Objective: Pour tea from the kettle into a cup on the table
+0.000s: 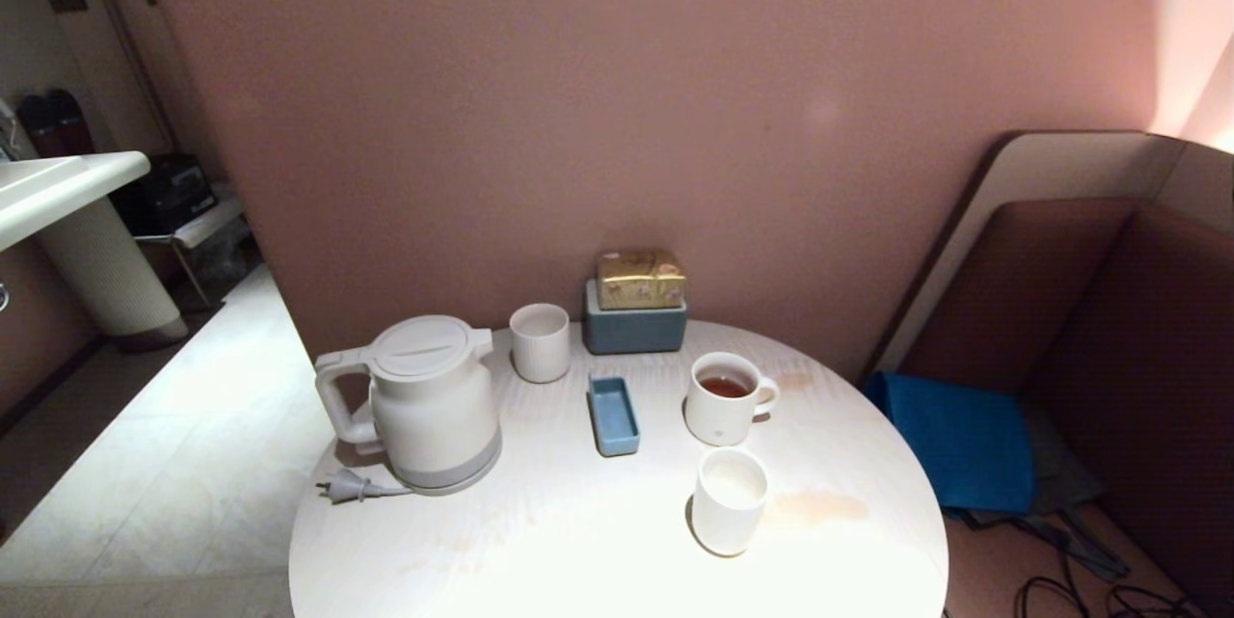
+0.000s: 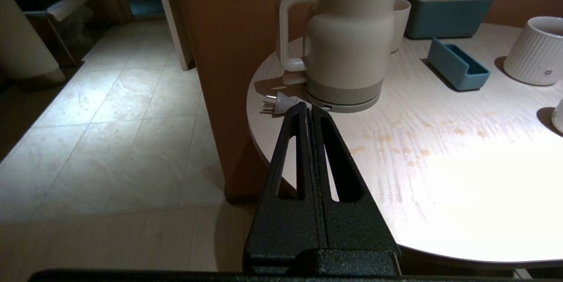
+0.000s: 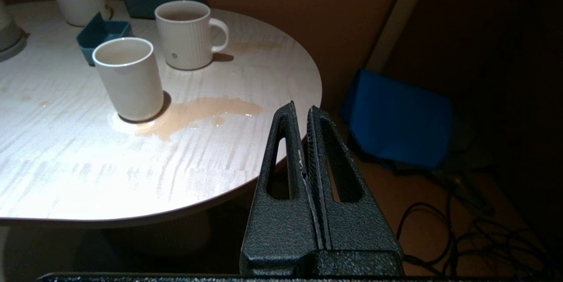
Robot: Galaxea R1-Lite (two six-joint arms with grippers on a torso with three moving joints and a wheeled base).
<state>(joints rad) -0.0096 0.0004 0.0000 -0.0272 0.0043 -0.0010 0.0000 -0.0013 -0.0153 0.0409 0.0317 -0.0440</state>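
Both claws are pressed together and hold nothing: the left gripper (image 2: 308,108) hangs off the table's (image 1: 540,541) edge near seven o'clock, the right gripper (image 3: 300,108) near four. One kettle (image 1: 434,401) stands at nine o'clock. One plain cup (image 1: 730,500) sits at four; one mug (image 1: 725,398) with tea (image 1: 725,387) and one ribbed cup (image 1: 540,341) stand farther back.

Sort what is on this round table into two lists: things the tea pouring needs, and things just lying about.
Needed:
- off-white electric kettle with loop handle
- plain smooth white handleless ceramic cup
- round white table

Lying about:
- ribbed white mug with handle, tea already in it
- ribbed white handleless cup
- small blue tray
- grey-blue box topped by a gold packet
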